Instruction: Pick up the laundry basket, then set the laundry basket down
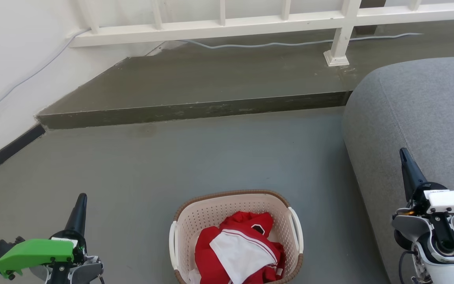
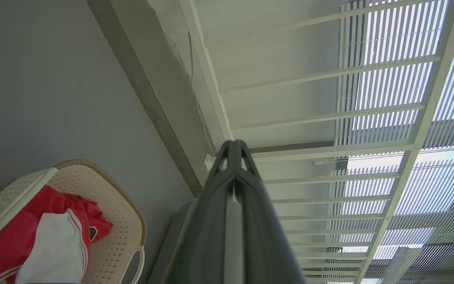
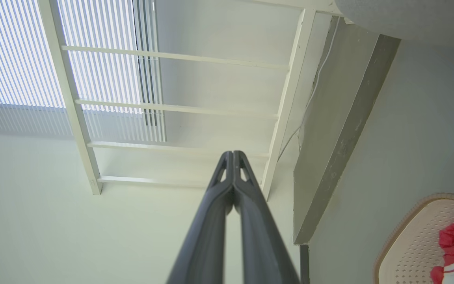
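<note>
A cream-white perforated plastic laundry basket (image 1: pixel 211 215), rounded-rectangular with a brown woven-look rim and two white side handles, stands upright on the smooth grey floor (image 1: pixel 132 169). It sits low in the middle of the head view, between the two grippers and touching neither. A crumpled red and white garment (image 1: pixel 239 248) lies inside it.

The left gripper (image 1: pixel 82 199) hovers off the basket's left side, well apart from it. In its own wrist view the two long dark fingers are pressed together right up to the tips, with nothing between them. The right gripper (image 1: pixel 402 154) hangs to the basket's right, in front of a rounded grey fabric sofa (image 1: pixel 420 110) (whether it touches the cushion I cannot tell). Its fingers are likewise closed tip to tip and empty.

Beyond the basket, a raised dark concrete step (image 1: pixel 211 83) runs across the floor. A white slatted railing (image 1: pixel 219 27) stands on the step, and a thin pale cable (image 1: pixel 270 44) trails along it.
</note>
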Robot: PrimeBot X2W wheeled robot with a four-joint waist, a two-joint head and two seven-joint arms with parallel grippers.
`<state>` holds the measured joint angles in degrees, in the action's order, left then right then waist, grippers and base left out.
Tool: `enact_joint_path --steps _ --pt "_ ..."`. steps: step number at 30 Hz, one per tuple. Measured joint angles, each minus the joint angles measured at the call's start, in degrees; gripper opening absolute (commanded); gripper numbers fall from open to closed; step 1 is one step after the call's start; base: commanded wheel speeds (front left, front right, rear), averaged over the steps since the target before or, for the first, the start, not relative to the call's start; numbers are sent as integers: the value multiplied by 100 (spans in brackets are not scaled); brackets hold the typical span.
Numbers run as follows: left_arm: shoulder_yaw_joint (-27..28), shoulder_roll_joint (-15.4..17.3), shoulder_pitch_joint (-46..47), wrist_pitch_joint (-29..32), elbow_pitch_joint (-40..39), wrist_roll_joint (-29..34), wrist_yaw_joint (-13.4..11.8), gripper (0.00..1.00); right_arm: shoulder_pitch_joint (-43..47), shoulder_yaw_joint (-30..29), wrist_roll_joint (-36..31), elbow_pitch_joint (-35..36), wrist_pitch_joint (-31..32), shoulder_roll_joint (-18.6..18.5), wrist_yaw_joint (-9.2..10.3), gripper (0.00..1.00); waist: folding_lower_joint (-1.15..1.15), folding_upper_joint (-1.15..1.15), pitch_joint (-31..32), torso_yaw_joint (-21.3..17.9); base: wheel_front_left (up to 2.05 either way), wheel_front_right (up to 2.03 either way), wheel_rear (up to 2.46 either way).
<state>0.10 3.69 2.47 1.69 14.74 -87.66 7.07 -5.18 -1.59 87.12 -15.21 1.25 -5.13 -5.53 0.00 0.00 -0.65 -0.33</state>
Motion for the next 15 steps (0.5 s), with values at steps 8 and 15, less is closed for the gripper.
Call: enact_joint_path --steps 8,15 --pt "81 2 7 151 78 -514 0 0 3 -183 569 -13 168 15 -87 0 0 0 40 27 0 0 0" --pt "122 4 18 187 108 -657 0 0 5 -234 766 -29 191 27 -101 0 0 0 49 34 0 0 0"
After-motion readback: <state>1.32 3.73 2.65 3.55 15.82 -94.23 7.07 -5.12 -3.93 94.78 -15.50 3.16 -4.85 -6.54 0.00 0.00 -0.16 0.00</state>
